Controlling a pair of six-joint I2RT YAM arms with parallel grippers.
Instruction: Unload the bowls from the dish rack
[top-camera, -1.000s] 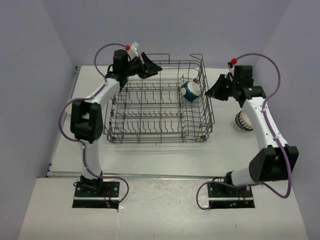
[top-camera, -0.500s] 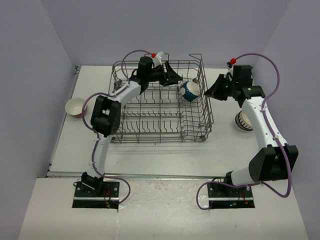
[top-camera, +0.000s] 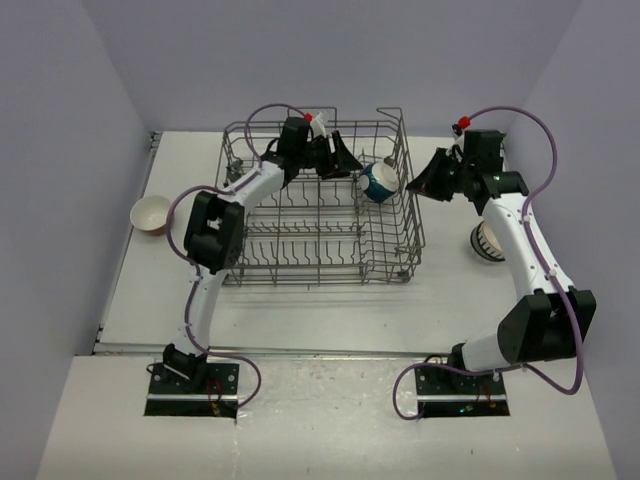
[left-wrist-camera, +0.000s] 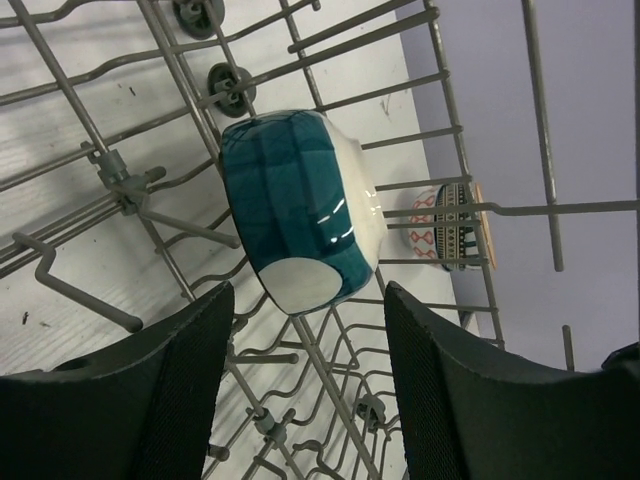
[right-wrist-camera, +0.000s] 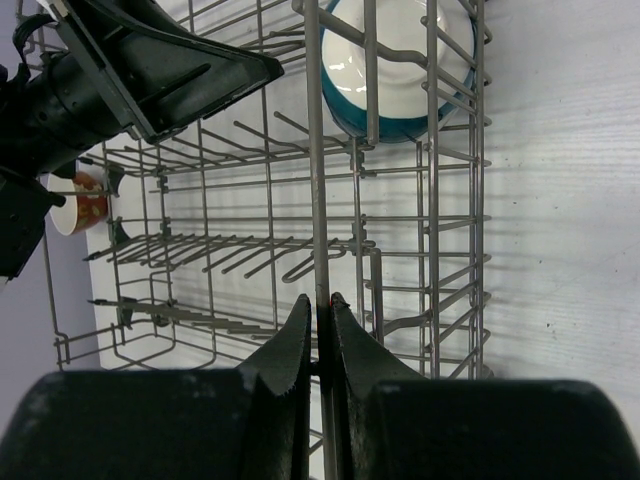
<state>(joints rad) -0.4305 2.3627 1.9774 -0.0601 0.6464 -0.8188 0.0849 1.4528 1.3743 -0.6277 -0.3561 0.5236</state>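
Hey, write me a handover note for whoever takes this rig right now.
Left tool: open, just short of the teal bowl, not gripping.
Right tool: shut on a side wire of the dish rack.
Done: cream-lined bowl out on the left, striped bowl out on the right.
To do: lift out the teal bowl, the only one seen in the rack.

Dish rack (top-camera: 412, 215) wall blocks teal bowl (left-wrist-camera: 300, 210) rightward; tines (left-wrist-camera: 130, 190) crowd below; above open.

White table (top-camera: 300, 300); lavender walls (top-camera: 330, 60) on 3 sides.
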